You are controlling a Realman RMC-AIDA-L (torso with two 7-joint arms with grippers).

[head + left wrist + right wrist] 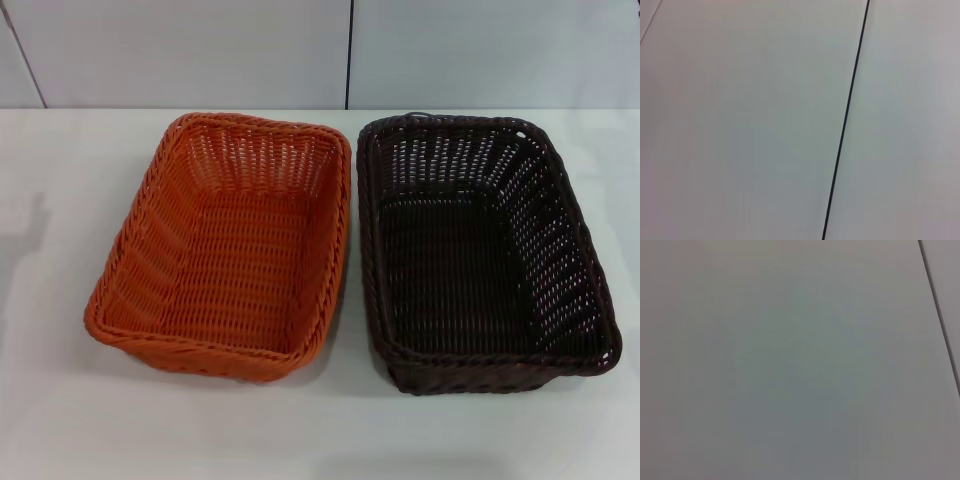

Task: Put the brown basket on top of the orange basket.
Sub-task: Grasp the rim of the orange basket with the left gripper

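No legible text, labels, brands or numbers on any surface in view

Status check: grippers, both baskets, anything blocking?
Neither gripper in view. Dark brown woven basket on white table, right of bright orange woven basket, not stacked. Both empty, nothing in the way.

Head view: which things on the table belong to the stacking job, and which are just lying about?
Job:
- brown basket, empty, on the robot's right
- orange basket, empty, beside it on the left

Lying about:
- nothing else on the white table; only the panelled wall behind. Neither hand is in view.
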